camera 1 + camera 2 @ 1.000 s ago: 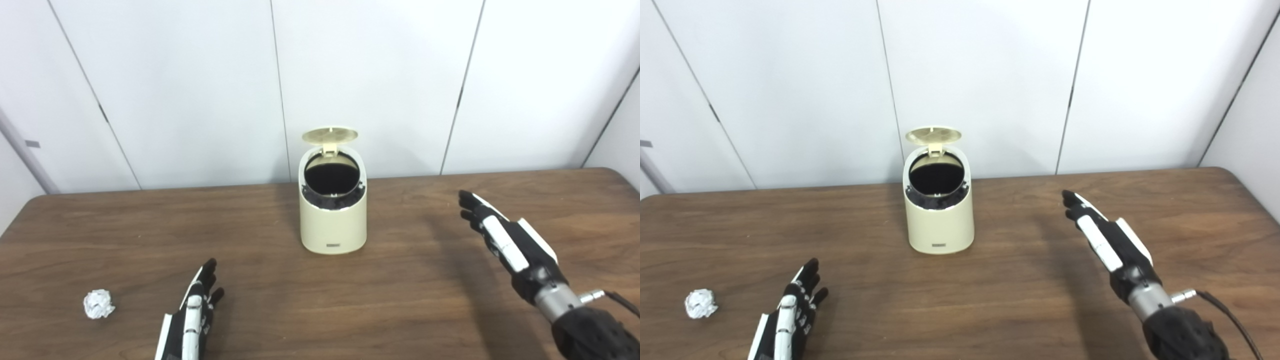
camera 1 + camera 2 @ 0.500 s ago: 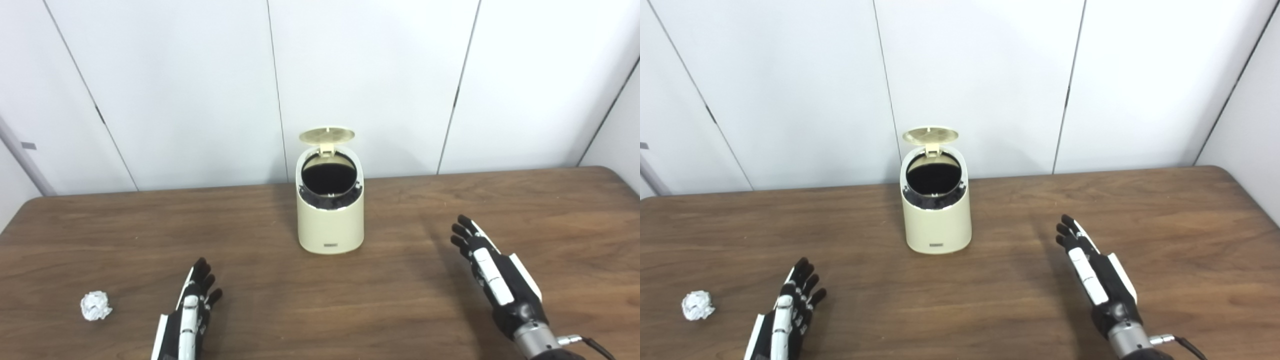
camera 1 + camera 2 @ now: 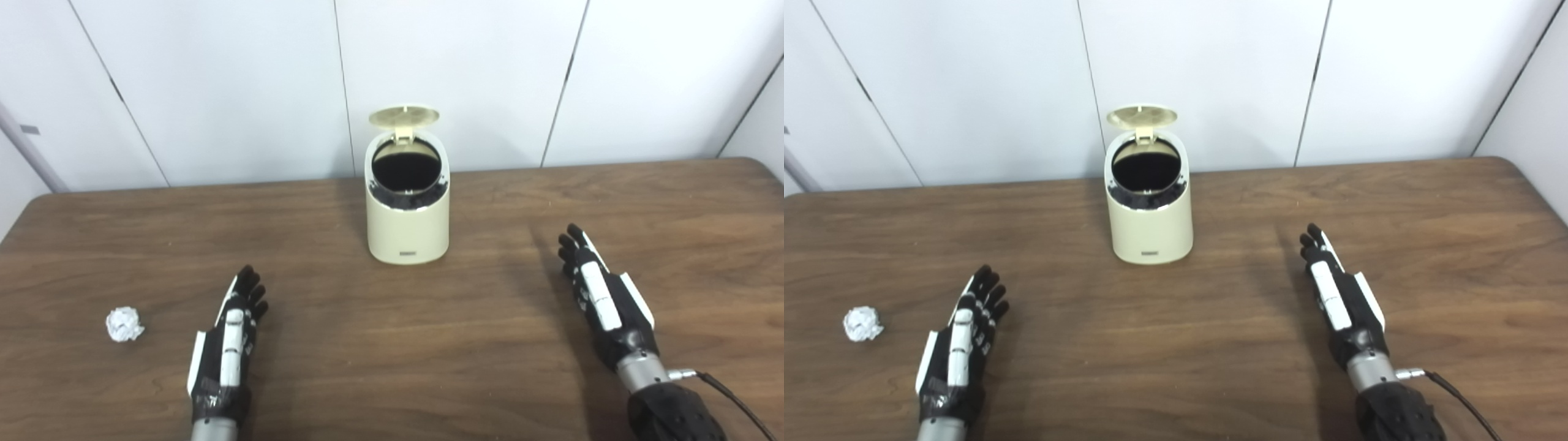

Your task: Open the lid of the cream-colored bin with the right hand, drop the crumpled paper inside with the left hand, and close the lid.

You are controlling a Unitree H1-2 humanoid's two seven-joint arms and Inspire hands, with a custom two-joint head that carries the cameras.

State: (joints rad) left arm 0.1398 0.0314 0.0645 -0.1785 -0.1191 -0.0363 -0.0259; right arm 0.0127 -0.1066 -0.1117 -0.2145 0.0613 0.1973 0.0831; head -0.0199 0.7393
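The cream-colored bin (image 3: 407, 214) stands upright near the table's far middle. Its round lid (image 3: 404, 116) is flipped up at the back, and the dark opening faces me. A crumpled white paper ball (image 3: 124, 324) lies on the table at the near left. My left hand (image 3: 229, 343) is held open above the table to the right of the paper, a short way apart from it. At the near right, my right hand (image 3: 600, 300) is held open above the table, well clear of the bin. Neither hand holds anything.
The brown wooden table (image 3: 392, 380) runs across the whole view, with its rounded far corners at left and right. White wall panels (image 3: 459, 67) stand close behind the bin.
The camera has tilted down, so the whole scene sits higher in the picture. My right hand has dropped from a raised position near the bin's height and pulled back toward me, still above the table.
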